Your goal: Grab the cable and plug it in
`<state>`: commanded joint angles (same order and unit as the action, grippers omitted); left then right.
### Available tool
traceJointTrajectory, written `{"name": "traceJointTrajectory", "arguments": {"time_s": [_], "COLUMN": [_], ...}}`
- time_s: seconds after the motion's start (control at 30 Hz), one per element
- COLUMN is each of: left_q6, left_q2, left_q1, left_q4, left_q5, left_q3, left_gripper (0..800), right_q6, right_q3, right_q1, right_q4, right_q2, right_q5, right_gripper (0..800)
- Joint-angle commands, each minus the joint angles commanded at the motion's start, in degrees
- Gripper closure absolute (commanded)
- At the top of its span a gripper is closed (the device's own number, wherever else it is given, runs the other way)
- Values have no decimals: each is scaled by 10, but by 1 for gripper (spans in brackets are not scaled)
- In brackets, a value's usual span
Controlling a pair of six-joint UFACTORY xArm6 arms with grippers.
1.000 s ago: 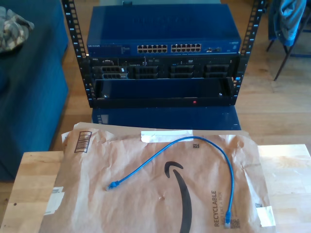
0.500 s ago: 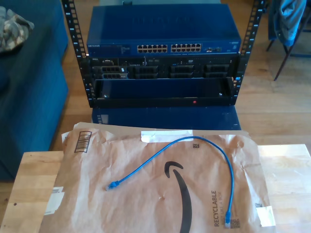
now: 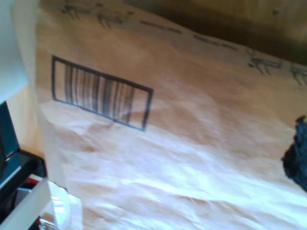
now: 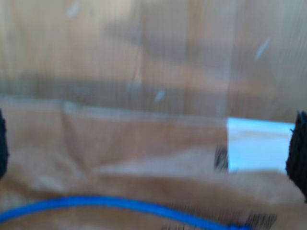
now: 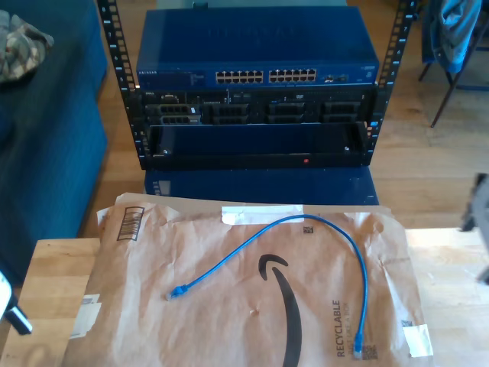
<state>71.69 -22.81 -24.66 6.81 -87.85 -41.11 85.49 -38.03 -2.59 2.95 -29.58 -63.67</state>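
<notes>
In front of the blue switch (image 5: 257,47) in its rack, the paper mailer (image 5: 252,306) carries the untouched cable (image 5: 306,222) in an arch (neither gripper's opening is discernible), so the reach is just beginning and needs a plug-end pinch.

bench (image 5: 53,267): pale wood
mailer (image 5: 229,306): brown paper, flat on bench, covering its middle
cable (image 5: 306,222): blue, arched loosely on mailer
</notes>
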Motion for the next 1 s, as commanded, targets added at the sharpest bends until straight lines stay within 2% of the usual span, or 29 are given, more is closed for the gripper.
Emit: {"name": "traceJointTrajectory", "arguments": {"time_s": [0.13,0.27,0.5,0.73,1.0], "left_q6": [47,61,61,61,62], "left_q2": [0,0,20,21,27], "left_q1": [47,66,68,68,68], "left_q4": [1,23,96,109,109], "left_q5": [4,4,-1,4,4], "left_q3": [-23,-48,-113,-116,-116], "left_gripper": [0,0,0,0,0], "right_q6": [60,118,158,157,157], "right_q3": [-49,-121,-230,-298,-316], "right_q1": [104,200,273,284,342], "right_q4": [0,0,4,120,126], "right_q2": [33,102,172,218,298], "right_q5": [-2,0,-3,-16,-14], "right_gripper": [4,4,4,6,4]}}
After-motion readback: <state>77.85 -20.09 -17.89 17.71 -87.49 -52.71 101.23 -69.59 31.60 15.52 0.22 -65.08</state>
